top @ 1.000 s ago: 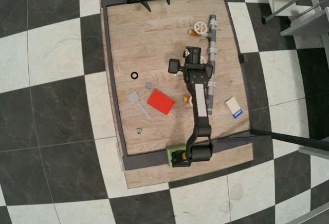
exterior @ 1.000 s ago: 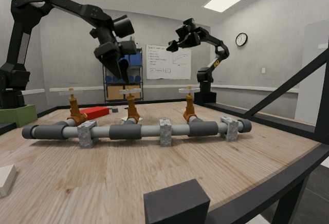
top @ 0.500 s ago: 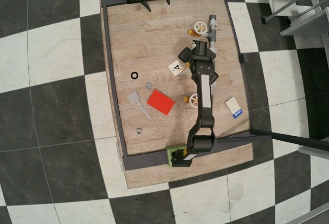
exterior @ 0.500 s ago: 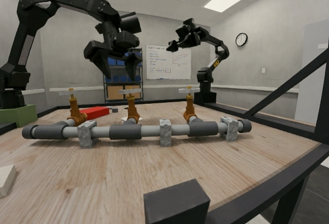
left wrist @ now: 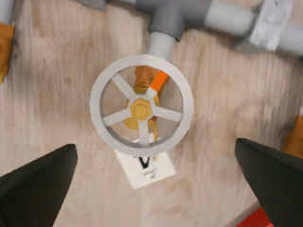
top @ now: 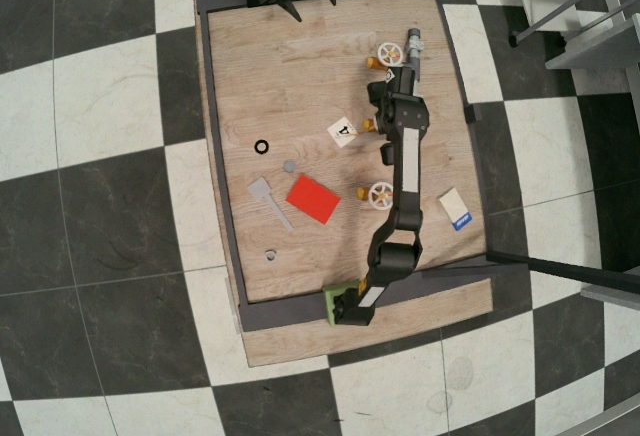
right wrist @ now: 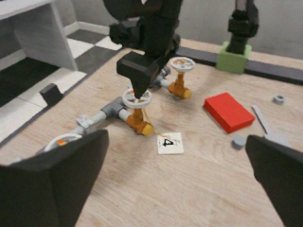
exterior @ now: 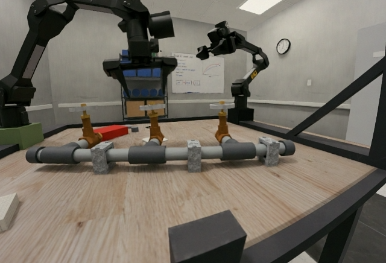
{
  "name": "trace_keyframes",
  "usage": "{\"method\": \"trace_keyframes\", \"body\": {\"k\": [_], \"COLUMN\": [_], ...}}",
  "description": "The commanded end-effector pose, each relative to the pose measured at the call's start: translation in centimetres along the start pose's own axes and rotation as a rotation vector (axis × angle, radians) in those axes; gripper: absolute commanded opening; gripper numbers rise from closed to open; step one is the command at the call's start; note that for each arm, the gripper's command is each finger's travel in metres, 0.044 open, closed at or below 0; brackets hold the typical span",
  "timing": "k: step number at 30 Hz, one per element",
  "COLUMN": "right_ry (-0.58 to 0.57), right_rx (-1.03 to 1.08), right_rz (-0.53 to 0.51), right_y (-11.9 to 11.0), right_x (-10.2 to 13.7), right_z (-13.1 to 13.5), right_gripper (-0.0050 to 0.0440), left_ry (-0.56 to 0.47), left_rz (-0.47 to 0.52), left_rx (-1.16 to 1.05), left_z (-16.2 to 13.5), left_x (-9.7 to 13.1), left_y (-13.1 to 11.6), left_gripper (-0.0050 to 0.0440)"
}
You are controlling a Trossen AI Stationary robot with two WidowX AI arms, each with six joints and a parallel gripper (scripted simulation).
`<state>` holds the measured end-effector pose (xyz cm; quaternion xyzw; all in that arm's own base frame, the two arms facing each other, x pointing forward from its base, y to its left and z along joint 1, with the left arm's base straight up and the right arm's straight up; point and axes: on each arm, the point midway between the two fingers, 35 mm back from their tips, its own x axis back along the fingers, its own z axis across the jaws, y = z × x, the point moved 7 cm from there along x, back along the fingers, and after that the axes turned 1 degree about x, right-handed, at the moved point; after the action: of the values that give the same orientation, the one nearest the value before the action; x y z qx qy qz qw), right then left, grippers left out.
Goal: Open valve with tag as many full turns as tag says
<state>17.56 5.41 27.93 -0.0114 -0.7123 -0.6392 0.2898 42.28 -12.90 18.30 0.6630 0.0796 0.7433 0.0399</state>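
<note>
The middle valve's white wheel (exterior: 152,107) (left wrist: 96,106) has one orange-marked spoke, pointing up and right toward the pipe in the left wrist view. A square tag (top: 342,131) (left wrist: 134,175) (right wrist: 177,148) with a black 4 is chained to this valve and lies on the table. A second white wheel (top: 378,54) (exterior: 215,107) stands toward the right arm, a third (top: 370,195) (exterior: 76,109) toward the left arm's base. My left gripper (exterior: 145,95) (left wrist: 156,148) is open above the middle wheel, fingers pointing down, not touching it. My right gripper (top: 317,12) (right wrist: 175,138) is open and empty, away from the valves.
A grey pipe (exterior: 177,153) on stone-like clamps joins the valves. A red box (top: 313,198) (right wrist: 228,113), a grey scraper-like tool (top: 260,189), a black ring (top: 255,150) and a grey disc (top: 288,165) lie on the tag's side. A cream-and-blue box (top: 453,205) lies beyond the pipe.
</note>
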Motion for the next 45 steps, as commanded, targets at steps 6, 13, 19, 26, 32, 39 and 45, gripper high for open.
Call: {"method": "trace_keyframes", "body": {"k": [6,13,19,26,32,39,45], "right_ry": [0.079,0.110,0.115,0.113,0.111,0.111,0.111], "right_rx": [0.053,0.070,0.073,0.072,0.068,0.068,0.068], "right_rz": [-0.060,-0.072,-0.074,-0.074,-0.071,-0.071,-0.071], "right_y": [1.1,1.2,1.2,1.2,1.2,1.2,1.2], "right_x": [0.5,0.5,0.5,0.5,0.5,0.5,0.5], "right_z": [0.7,1.0,1.0,1.0,1.0,1.0,1.0], "right_gripper": [0.0400,0.0400,0.0400,0.0400,0.0400,0.0400,0.0400], "left_ry": [-0.009,-0.055,-0.084,-0.081,-0.092,-0.107,-0.073], "left_rz": [0.101,0.137,0.123,0.121,0.121,0.120,0.122], "left_rx": [-0.375,-0.721,-0.902,-0.924,-0.924,-0.919,-0.922], "left_z": [1.0,1.5,1.5,1.4,1.2,1.4,1.3], "left_x": [0.9,0.6,0.2,-0.1,-2.6,-3.9,-2.4], "left_y": [1.5,2.8,3.6,3.5,3.0,2.7,3.0], "left_gripper": [0.0433,0.0433,0.0433,0.0420,0.0392,0.0363,0.0323]}}
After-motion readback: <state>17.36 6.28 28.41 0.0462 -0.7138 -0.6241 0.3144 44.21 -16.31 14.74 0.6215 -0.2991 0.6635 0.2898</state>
